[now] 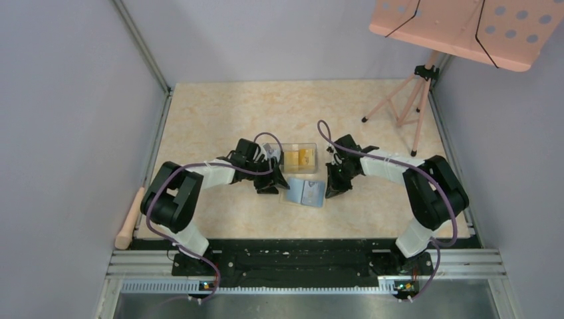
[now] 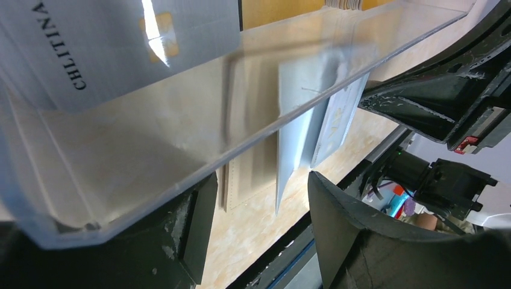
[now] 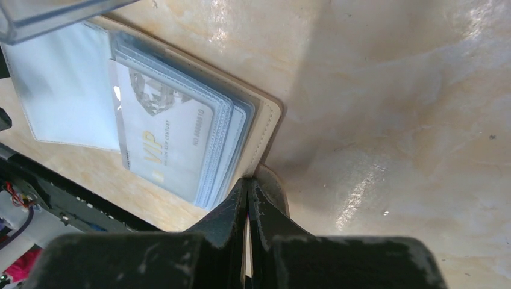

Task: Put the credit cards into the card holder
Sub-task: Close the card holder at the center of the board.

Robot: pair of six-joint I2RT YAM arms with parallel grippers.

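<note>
I'm looking nearest first: the holder [image 1: 306, 193] is lying open on the table [image 1: 219, 113], midway between the arms, its long axis running roughly 9 to 3. The right gripper [image 1: 334, 186] is sitting at its 3 o'clock edge; on the right wrist view those fingers [image 3: 232, 211] are showing clenched together, tips against the tan border, and I cannot tell whether they are pinching it or only pinning it. A VIP card [image 3: 163, 141] is already sitting in a clear pocket there. The left gripper [image 1: 271, 179] is hanging at the holder's 10 o'clock, at the near left corner of the box [image 1: 316, 159], fingers partly open and closing with the clear wall crossing its view. The cards [image 1: 299, 158] are lying inside the box, at the holder's 12 o'clock; one pale card printed CHLITINA [image 2: 120, 42] is showing through the plastic. I'm judging the left arm nearer the cards, so the pick falls to it, reaching over the wall towards 1 o'clock. Beyond the box the table is offering room; the stand [image 1: 416, 100] is standing well apart at 2 o'clock.
</note>
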